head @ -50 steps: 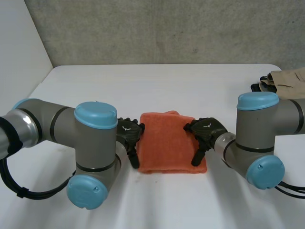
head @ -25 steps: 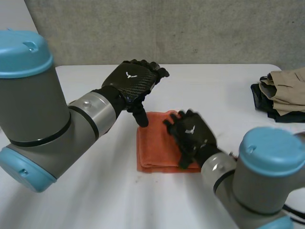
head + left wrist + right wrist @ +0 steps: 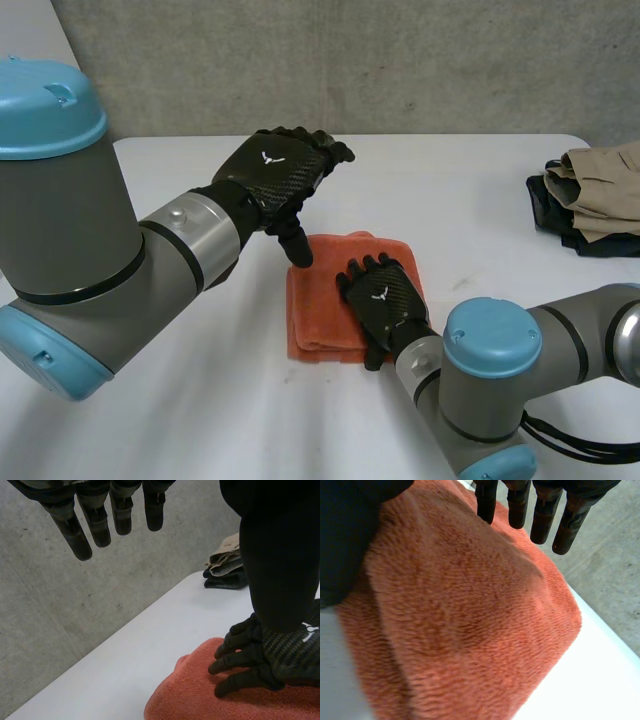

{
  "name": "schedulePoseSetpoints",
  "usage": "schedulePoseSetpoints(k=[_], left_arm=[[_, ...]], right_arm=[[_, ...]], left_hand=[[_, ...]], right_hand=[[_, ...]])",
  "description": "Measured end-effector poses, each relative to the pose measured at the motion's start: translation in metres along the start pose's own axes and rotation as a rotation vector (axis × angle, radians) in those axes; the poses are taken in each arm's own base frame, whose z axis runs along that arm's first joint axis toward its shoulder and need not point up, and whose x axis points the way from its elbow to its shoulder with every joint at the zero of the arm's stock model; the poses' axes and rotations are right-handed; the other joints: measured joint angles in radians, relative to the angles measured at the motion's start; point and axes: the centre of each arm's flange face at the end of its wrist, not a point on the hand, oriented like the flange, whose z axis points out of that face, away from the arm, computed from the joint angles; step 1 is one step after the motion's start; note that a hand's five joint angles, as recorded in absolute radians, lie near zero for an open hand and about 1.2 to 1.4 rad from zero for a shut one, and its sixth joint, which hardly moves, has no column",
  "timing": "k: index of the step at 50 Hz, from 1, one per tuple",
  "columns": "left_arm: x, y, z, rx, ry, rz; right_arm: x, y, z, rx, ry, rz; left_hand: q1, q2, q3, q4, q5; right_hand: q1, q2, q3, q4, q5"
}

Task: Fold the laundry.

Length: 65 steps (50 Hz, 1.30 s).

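Now right hand (image 3: 383, 298) has slid back along towel (image 3: 314, 300), fingers flat; left hand (image 3: 275, 170) stays lifted, fingers relaxed.

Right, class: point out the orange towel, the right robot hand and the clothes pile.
orange towel (image 3: 316, 312): head view, its bare left part.
right robot hand (image 3: 383, 298): head view, back of the hand.
clothes pile (image 3: 605, 188): head view, beige top garment.

We see grey tube joints, light-blue round caps on left arm (image 3: 85, 250) and right arm (image 3: 500, 375), silver wrist cuffs. Our left hand (image 3: 275, 172) and right hand (image 3: 382, 300): black carbon-weave, small white logo on each back.
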Motion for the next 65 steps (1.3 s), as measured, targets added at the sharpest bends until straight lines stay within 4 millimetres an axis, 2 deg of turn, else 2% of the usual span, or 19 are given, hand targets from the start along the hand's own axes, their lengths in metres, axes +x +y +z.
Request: schedulePoseSetpoints(k=[15,22,23,24,25,29,32,37,39,40,44,45,49,50,52,53,54,59,65], left_arm=[[-0.007,0.000,0.001,0.003,-0.016,-0.060],[-0.007,0.002,0.001,-0.002,-0.017,-0.070],[-0.007,0.002,0.001,-0.002,-0.016,-0.070],[-0.007,0.002,0.001,-0.002,-0.016,-0.070],[-0.007,0.002,0.001,-0.002,-0.016,-0.070],[-0.007,0.001,0.001,0.000,-0.016,-0.070],[-0.007,0.001,0.001,0.001,-0.016,-0.069],[-0.007,0.000,0.001,0.003,-0.017,-0.069],[-0.007,0.000,0.001,0.003,-0.018,-0.069],[-0.007,0.000,0.001,0.003,-0.018,-0.069],[-0.008,0.001,0.001,0.003,-0.021,-0.070],[-0.009,0.001,0.001,0.003,-0.022,-0.070],[-0.009,0.001,0.001,0.003,-0.023,-0.070],[-0.009,0.001,0.001,0.003,-0.024,-0.070],[-0.009,0.000,0.001,0.003,-0.024,-0.070],[-0.009,0.000,0.001,0.003,-0.024,-0.070],[-0.009,0.000,0.001,0.004,-0.024,-0.070],[-0.010,-0.002,0.000,0.009,-0.026,-0.069],[-0.011,-0.003,-0.001,0.012,-0.030,-0.069]], right_arm=[[0.008,-0.008,0.028,0.063,0.058,-0.033],[0.010,-0.014,0.041,0.101,0.055,-0.028],[0.009,-0.015,0.043,0.109,0.050,-0.028],[0.009,-0.015,0.044,0.114,0.046,-0.027],[0.009,-0.016,0.046,0.122,0.038,-0.027],[0.013,-0.018,0.051,0.138,0.028,-0.024],[0.027,-0.018,0.055,0.143,0.047,-0.018],[0.074,-0.020,0.056,0.138,0.126,-0.013],[0.102,-0.016,0.055,0.122,0.157,-0.012],[0.102,-0.016,0.055,0.122,0.157,-0.012],[0.145,-0.007,0.053,0.111,0.165,-0.026],[0.168,-0.003,0.053,0.124,0.158,-0.053],[0.203,-0.001,0.054,0.173,0.161,-0.112],[0.224,-0.005,0.057,0.213,0.185,-0.148],[0.235,-0.008,0.058,0.238,0.203,-0.167],[0.261,-0.016,0.061,0.298,0.250,-0.209],[0.266,-0.017,0.061,0.311,0.260,-0.216],[0.337,-0.046,0.059,0.515,0.414,-0.259],[0.397,-0.052,0.048,0.659,0.491,-0.195]], left_hand=[[0.000,0.000,0.000,0.000,0.000],[0.000,0.000,0.000,0.000,0.000],[0.000,0.000,0.000,0.000,0.000],[0.000,0.000,0.000,0.000,0.000],[0.000,0.000,0.000,0.000,0.000],[0.000,0.000,0.000,0.000,0.000],[0.000,0.000,0.000,0.000,0.000],[0.000,0.000,0.000,0.000,0.000],[0.000,0.000,0.000,0.000,0.000],[0.000,0.000,0.000,0.000,0.000],[0.000,0.000,0.000,0.000,0.000],[0.000,0.000,0.000,0.000,0.000],[0.000,0.000,0.000,0.000,0.000],[0.000,0.000,0.000,0.000,0.000],[0.000,0.000,0.000,0.000,0.000],[0.000,0.000,0.000,0.000,0.000],[0.000,0.000,0.000,0.000,0.000],[0.000,0.000,0.000,0.000,0.000],[0.000,0.000,0.000,0.000,0.000]], right_hand=[[0.102,0.099,0.109,0.081,0.078],[0.370,0.409,0.415,0.390,0.341],[0.547,0.652,0.641,0.616,0.560],[0.547,0.652,0.641,0.616,0.560],[0.705,0.895,0.886,0.868,0.804],[0.717,0.947,0.934,0.946,0.850],[0.717,0.947,0.934,0.947,0.850],[0.717,0.947,0.934,0.950,0.850],[0.717,0.947,0.934,0.952,0.850],[0.717,0.947,0.934,0.952,0.850],[0.717,0.947,0.937,0.954,0.850],[0.717,0.947,0.942,0.954,0.850],[0.717,0.947,0.942,0.955,0.859],[0.717,0.947,0.942,0.955,0.859],[0.717,0.947,0.942,0.957,0.859],[0.717,0.947,0.942,0.957,0.859],[0.717,0.947,0.942,0.957,0.859],[0.717,0.947,0.942,0.957,0.859],[0.717,0.947,0.953,0.957,0.870]])
